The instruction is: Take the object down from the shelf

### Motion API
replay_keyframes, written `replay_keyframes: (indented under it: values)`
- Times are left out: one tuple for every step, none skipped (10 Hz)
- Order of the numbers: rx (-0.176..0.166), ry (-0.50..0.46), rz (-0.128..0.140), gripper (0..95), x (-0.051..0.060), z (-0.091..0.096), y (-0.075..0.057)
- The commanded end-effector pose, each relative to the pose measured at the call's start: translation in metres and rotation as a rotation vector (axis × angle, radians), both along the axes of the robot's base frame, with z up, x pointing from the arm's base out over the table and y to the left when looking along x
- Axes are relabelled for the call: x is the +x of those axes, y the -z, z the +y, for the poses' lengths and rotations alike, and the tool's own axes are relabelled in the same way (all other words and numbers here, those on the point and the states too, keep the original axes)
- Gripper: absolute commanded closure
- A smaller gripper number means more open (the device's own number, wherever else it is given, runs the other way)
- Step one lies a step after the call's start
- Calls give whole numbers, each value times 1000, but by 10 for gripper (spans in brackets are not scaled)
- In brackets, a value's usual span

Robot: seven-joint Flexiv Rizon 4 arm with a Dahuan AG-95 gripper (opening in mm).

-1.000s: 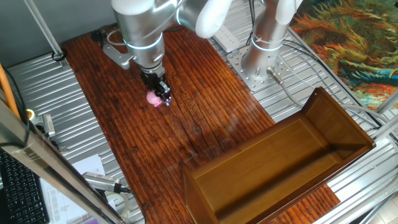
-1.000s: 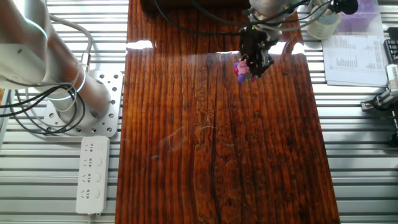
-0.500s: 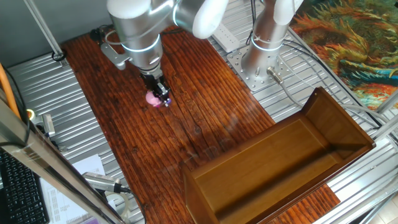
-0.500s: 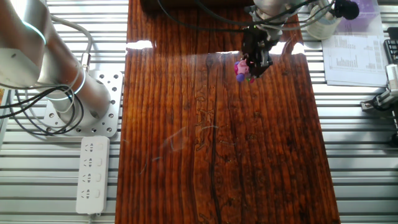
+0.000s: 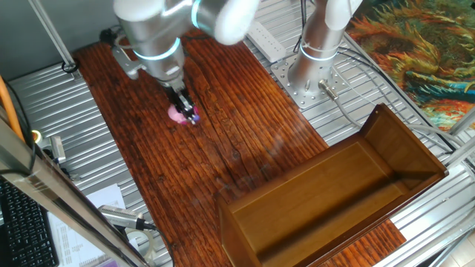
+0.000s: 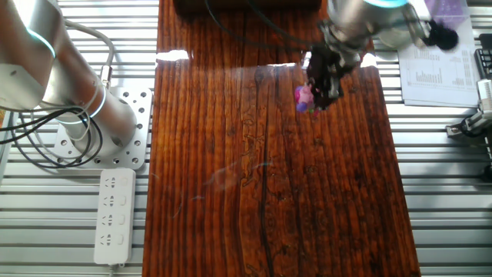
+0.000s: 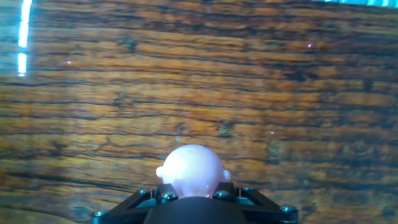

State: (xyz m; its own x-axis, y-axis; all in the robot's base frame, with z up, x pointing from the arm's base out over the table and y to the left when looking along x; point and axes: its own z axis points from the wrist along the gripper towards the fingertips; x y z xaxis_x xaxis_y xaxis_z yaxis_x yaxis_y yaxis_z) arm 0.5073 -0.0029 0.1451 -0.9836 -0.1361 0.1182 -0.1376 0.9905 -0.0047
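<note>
The object point(image 5: 178, 114) is a small rounded pink item with a purple-blue bit. It sits between the fingers of my gripper point(image 5: 185, 111), well above the reddish striped tabletop near its far left part. It also shows in the other fixed view point(image 6: 303, 97) beside the gripper point(image 6: 320, 94). In the hand view the pink object point(image 7: 191, 172) fills the gap of the partly open gripper point(image 7: 193, 198). It does not touch the wood. The shelf point(image 5: 334, 185), a brown open wooden box, lies at the near right, far from the gripper.
A second arm's base point(image 5: 312, 67) stands on the metal plate right of the tabletop and also shows in the other fixed view point(image 6: 92, 123). A power strip point(image 6: 114, 215) lies beside it. Papers point(image 6: 442, 73) and a keyboard point(image 5: 22, 230) lie off the wood.
The arm has leaned and shifted slightly left across the tabletop, carrying the pink object with it. The jaws stay partly open around the object.
</note>
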Motion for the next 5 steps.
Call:
replay_keyframes:
  values:
    - [8,-78,-11,950,5,-31,3]
    - [9,-95,-14,950,6,-44,5]
    - [15,-110,-16,950,7,-55,5]
    - [15,-114,-15,950,7,-60,5]
    - [3,-80,-14,950,6,-69,4]
